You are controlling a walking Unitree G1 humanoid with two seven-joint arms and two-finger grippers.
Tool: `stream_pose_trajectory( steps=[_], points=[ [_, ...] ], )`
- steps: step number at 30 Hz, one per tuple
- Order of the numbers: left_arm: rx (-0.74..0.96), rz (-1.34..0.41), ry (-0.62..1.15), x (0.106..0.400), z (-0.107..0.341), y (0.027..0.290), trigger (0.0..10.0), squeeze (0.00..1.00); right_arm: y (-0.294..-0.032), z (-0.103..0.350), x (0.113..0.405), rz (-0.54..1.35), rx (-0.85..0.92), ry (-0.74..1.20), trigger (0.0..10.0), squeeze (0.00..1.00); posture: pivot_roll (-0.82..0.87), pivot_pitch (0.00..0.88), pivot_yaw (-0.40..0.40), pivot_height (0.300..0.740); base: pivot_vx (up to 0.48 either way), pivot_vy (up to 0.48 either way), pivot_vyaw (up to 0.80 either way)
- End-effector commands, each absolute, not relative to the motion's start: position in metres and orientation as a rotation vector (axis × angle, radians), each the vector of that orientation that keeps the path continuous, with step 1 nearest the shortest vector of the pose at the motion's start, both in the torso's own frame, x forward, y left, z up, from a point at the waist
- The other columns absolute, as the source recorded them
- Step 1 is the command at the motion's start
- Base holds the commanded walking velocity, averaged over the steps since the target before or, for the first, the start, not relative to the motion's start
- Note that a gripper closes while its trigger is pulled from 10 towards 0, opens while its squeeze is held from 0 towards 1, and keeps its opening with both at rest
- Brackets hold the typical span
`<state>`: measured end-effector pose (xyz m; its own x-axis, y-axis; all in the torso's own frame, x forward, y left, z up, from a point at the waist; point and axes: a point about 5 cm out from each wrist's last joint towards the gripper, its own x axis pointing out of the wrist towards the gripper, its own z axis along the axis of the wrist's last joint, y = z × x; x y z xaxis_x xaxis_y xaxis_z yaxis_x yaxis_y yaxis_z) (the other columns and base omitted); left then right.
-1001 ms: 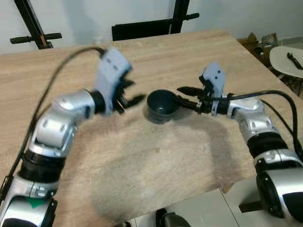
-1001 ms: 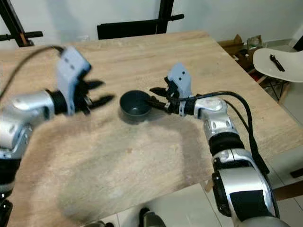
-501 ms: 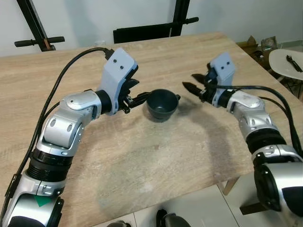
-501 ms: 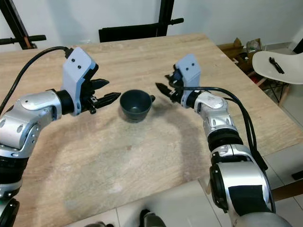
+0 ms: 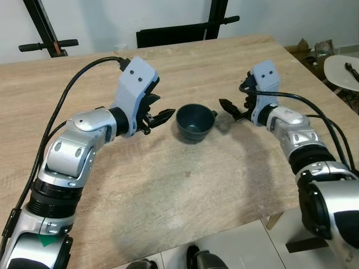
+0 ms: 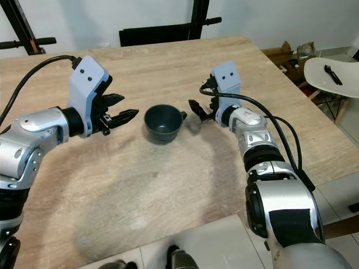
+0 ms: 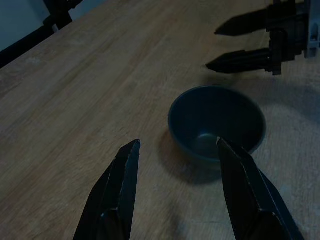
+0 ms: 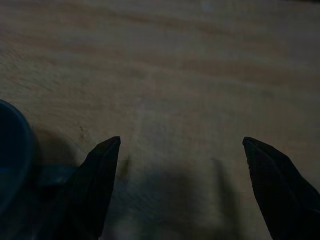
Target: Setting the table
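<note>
A dark blue-grey cup point(image 5: 194, 122) with a small handle stands upright on the wooden table point(image 5: 168, 190), near its middle. My left gripper point(image 5: 161, 107) is open just left of the cup and is not touching it; in the left wrist view the cup point(image 7: 216, 122) lies ahead of the right finger, with only its left part between the spread fingers point(image 7: 125, 185). My right gripper point(image 5: 225, 108) is open just right of the cup, next to its handle, with nothing in it. Only the cup's edge point(image 8: 12, 155) shows in the right wrist view.
A black chair point(image 5: 179, 33) stands at the table's far side and a black stand point(image 5: 42, 39) at the back left. A white round seat point(image 5: 342, 67) holding a dark tool is off the table's right edge. The table's near edge is close to me.
My right gripper has come off the cup and pulled back a little to the right. My left gripper has stayed at the cup's left side. The cup stays where it was.
</note>
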<state>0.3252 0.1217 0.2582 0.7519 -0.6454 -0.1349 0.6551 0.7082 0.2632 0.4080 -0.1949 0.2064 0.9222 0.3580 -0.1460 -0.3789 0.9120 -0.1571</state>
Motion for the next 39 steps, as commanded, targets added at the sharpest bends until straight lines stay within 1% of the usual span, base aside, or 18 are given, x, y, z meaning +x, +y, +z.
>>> stream_pose_trajectory(
  steps=[1, 7, 12, 17, 18, 19, 20, 21, 27, 36, 39],
  points=[
    [0.299, -0.72, 0.04, 0.322, 0.258, 0.124, 10.0, 0.0, -0.199, 0.204, 0.408, 0.364, -0.177, 0.153, 10.0, 0.0, 0.04, 0.138, 0.042, 0.74, 0.0, 0.0, 0.0],
    [0.298, -0.714, 0.048, 0.32, 0.256, 0.125, 10.0, 0.0, -0.201, 0.195, 0.406, 0.38, -0.18, 0.227, 10.0, 0.0, 0.04, 0.144, 0.037, 0.74, 0.0, 0.0, 0.0],
    [0.293, -0.708, 0.052, 0.319, 0.256, 0.125, 10.0, 0.0, -0.197, 0.183, 0.403, 0.404, -0.177, 0.285, 10.0, 0.0, 0.04, 0.144, 0.035, 0.74, 0.0, 0.0, 0.0],
    [0.292, -0.705, 0.054, 0.319, 0.256, 0.125, 10.0, 0.0, -0.194, 0.18, 0.402, 0.428, -0.157, 0.297, 10.0, 0.0, 0.04, 0.144, 0.035, 0.74, 0.0, 0.0, 0.0],
    [0.291, -0.704, 0.055, 0.319, 0.256, 0.125, 10.0, 0.0, -0.193, 0.179, 0.402, 0.436, -0.156, 0.303, 8.6, 0.0, 0.04, 0.143, 0.035, 0.74, 0.0, 0.0, 0.0],
    [0.29, -0.703, 0.056, 0.319, 0.256, 0.125, 10.0, 0.0, -0.192, 0.178, 0.402, 0.443, -0.154, 0.309, 3.7, 0.0, 0.04, 0.143, 0.034, 0.74, 0.0, 0.0, 0.0],
    [0.29, -0.701, 0.057, 0.319, 0.256, 0.125, 10.0, 0.0, -0.191, 0.176, 0.401, 0.451, -0.157, 0.317, 0.9, 0.0, 0.04, 0.143, 0.034, 0.74, 0.0, 0.0, 0.0],
    [0.289, -0.7, 0.057, 0.319, 0.256, 0.125, 10.0, 0.0, -0.189, 0.175, 0.401, 0.462, -0.157, 0.324, 0.0, 0.0, 0.04, 0.142, 0.033, 0.74, 0.0, 0.0, 0.0],
    [0.284, -0.694, 0.056, 0.32, 0.255, 0.124, 10.0, 0.0, -0.187, 0.173, 0.4, 0.481, -0.153, 0.334, 0.0, 0.0, 0.03, 0.139, 0.03, 0.74, 0.0, 0.0, 0.0],
    [0.278, -0.693, 0.055, 0.321, 0.255, 0.123, 10.0, 0.0, -0.186, 0.176, 0.4, 0.494, -0.075, 0.312, 0.0, 0.0, 0.03, 0.135, 0.031, 0.74, 0.0, 0.0, 0.0],
    [0.276, -0.693, 0.052, 0.321, 0.255, 0.122, 10.0, 0.0, -0.175, 0.172, 0.399, 0.55, -0.061, 0.315, 0.0, 0.0, 0.02, 0.133, 0.031, 0.74, 0.0, 0.0, 0.0]
  ],
)
